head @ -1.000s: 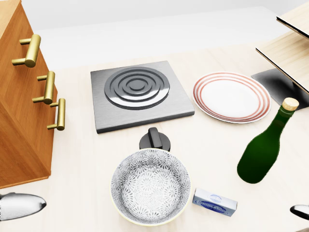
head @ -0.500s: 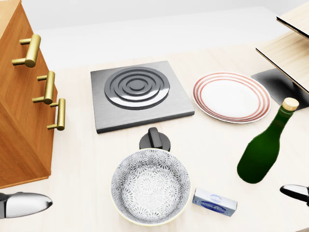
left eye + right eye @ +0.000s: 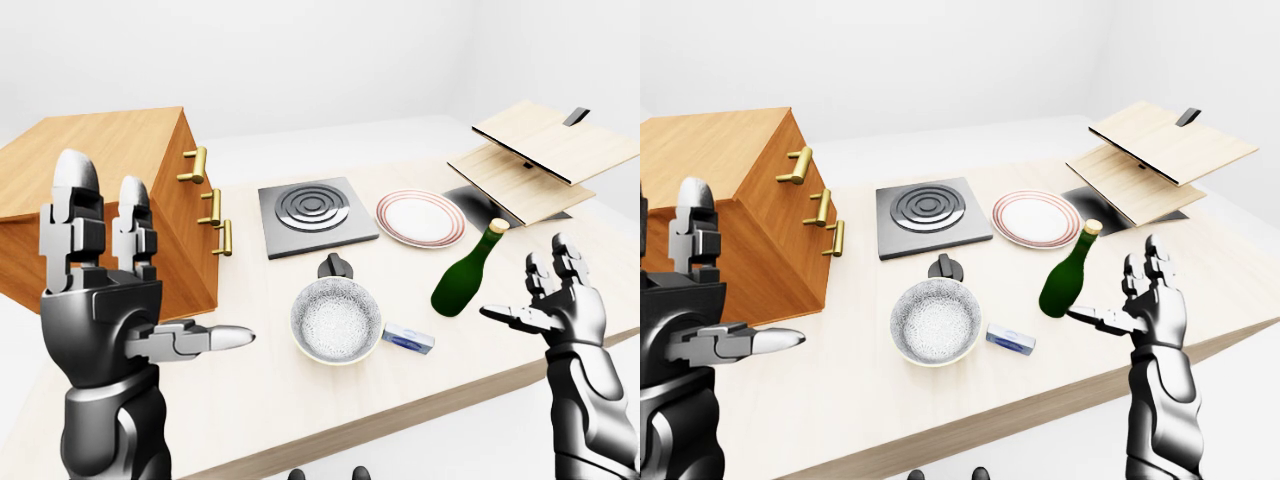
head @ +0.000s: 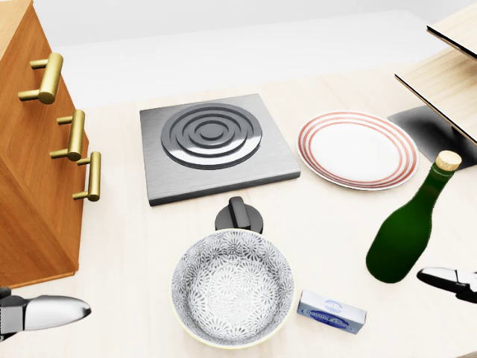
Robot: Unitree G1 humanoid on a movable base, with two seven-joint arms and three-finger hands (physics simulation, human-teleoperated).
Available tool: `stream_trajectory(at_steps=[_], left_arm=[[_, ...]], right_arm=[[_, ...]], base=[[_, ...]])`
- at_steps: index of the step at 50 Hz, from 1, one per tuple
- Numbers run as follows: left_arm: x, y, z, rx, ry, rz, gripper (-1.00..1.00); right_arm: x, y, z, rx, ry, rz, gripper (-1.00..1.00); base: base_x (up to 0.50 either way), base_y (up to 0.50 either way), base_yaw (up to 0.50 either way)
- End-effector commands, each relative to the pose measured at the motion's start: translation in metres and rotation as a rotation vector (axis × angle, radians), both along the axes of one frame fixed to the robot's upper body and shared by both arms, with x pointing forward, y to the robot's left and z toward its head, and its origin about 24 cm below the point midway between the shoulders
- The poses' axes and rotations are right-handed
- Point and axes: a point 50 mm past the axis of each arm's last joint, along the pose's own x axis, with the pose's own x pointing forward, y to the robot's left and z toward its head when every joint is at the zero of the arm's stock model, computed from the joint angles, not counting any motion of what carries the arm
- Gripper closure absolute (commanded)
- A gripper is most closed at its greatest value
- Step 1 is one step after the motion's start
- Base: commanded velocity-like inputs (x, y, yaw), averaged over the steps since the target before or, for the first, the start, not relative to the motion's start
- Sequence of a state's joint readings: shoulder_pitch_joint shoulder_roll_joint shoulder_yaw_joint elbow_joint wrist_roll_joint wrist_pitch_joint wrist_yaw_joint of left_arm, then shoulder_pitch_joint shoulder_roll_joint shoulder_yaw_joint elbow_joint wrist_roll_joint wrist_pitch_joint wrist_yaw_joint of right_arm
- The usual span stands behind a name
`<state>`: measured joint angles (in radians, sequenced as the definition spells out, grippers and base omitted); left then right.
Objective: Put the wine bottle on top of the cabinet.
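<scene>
Right hand (image 3: 1152,300) nearer wine bottle (image 4: 406,231), fingers spread, not touching

No text can be read anywhere. The small blue-and-white box (image 4: 332,312) on the table (image 4: 149,253) carries a printed label, an oval mark with a dark band beneath it, but its lettering is too small and blurred to make out. The bottle (image 4: 406,231) bears no label.
</scene>
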<state>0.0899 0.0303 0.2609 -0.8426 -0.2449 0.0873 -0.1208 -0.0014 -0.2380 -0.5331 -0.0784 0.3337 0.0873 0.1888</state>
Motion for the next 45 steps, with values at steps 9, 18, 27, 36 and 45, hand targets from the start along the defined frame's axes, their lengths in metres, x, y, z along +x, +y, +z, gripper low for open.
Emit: stream_trajectory(at_steps=[9, 18, 27, 36, 45], left_arm=[[0.008, -0.001, -0.011, -0.005, 0.06, -0.008, -1.0], [0.009, 0.0, -0.012, -0.008, 0.064, -0.005, -1.0], [0.012, 0.001, -0.017, -0.015, 0.091, -0.009, -1.0], [0.015, 0.002, -0.022, -0.018, 0.113, -0.01, -1.0], [0.016, 0.001, -0.023, -0.018, 0.12, -0.01, -1.0]], right_arm=[[0.02, 0.001, -0.008, 0.012, 0.055, 0.016, -1.0], [0.032, 0.003, -0.004, 0.0, 0.055, 0.028, -1.0], [0.043, 0.008, 0.016, -0.039, 0.0, 0.04, -1.0], [0.049, 0.009, 0.018, -0.043, 0.002, 0.045, -1.0], [0.051, 0.008, 0.019, -0.048, 0.002, 0.046, -1.0]], base=[[0.0, 0.0, 0.0], [0.0, 0.0, 0.0], [0.0, 0.0, 0.0], [0.0, 0.0, 0.0], [0.0, 0.0, 0.0]])
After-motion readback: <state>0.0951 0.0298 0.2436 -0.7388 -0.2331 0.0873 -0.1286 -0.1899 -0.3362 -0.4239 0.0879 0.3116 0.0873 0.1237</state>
